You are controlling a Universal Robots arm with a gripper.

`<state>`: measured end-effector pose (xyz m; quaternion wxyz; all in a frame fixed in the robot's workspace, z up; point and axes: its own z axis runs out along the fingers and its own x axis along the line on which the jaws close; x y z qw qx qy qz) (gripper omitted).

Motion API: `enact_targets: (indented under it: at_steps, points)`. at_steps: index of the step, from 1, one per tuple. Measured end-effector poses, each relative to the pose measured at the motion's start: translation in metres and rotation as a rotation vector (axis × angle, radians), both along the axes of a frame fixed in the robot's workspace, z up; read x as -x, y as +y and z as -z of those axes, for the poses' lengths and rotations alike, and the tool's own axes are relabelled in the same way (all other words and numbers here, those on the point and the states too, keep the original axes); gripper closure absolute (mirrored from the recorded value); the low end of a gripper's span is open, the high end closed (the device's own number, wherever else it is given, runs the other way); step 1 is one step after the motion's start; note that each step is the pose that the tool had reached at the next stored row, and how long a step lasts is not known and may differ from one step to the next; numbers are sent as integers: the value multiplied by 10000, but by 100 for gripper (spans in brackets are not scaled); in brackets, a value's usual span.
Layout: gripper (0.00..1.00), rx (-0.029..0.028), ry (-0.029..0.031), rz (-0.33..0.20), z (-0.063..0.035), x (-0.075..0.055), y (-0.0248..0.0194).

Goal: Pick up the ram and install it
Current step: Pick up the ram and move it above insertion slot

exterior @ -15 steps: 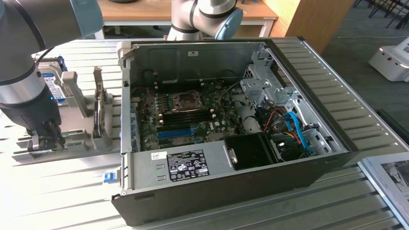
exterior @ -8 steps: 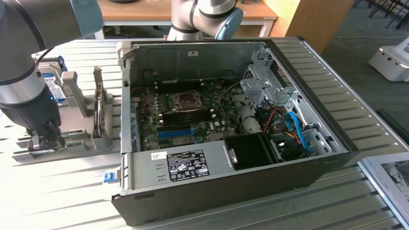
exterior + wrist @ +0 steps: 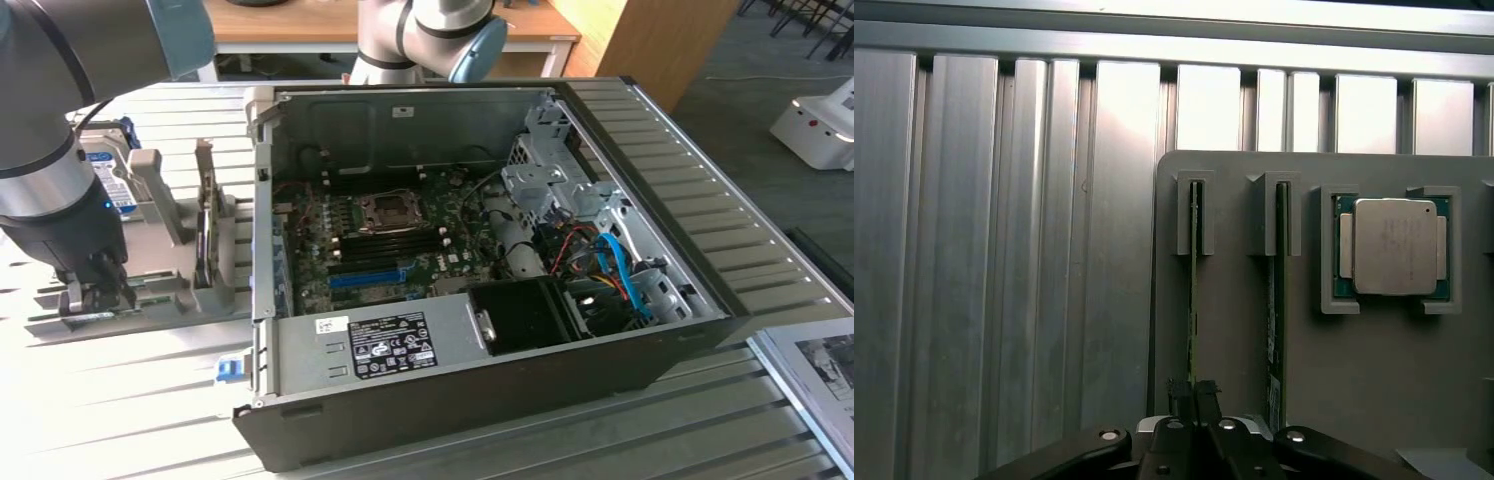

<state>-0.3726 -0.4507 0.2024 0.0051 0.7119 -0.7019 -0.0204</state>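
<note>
The ram [image 3: 1193, 290] stands on edge in a slot of the grey holder [image 3: 1234, 340], seen from above as a thin green line. My gripper [image 3: 1192, 392] sits over its near end, with both black fingertips pressed against the stick's top edge from either side. In the exterior view the gripper [image 3: 99, 288] is down at the grey rack [image 3: 160, 300], at the exterior view's left of the open computer case [image 3: 641, 330]. The motherboard's dark memory slots [image 3: 390, 240] lie inside the case, apart from the gripper.
A second green stick [image 3: 1276, 300] stands in the neighbouring slot, and a silver processor [image 3: 1394, 245] lies in its own recess. On the rack stand a hard drive [image 3: 118, 180] and a taller card [image 3: 207, 225]. The table is ribbed metal [image 3: 1004, 300].
</note>
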Motion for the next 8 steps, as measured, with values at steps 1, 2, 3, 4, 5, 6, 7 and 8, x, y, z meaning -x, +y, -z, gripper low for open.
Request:
enact_targets:
  at_steps: [1,2,3,4,5,6,7,8]
  points:
    - [89,0,0,0,0,0,0]
    - [89,0,0,1,0,0,0]
    - [89,0,0,0,-1,0,0]
    - [89,0,-1,0,-5,-1,0]
    - [89,0,0,1,-16,0,0]
    - [89,1,1,1,-28,0,0]
    - [89,0,-1,1,-41,0,0]
    - [89,0,-1,1,-56,0,0]
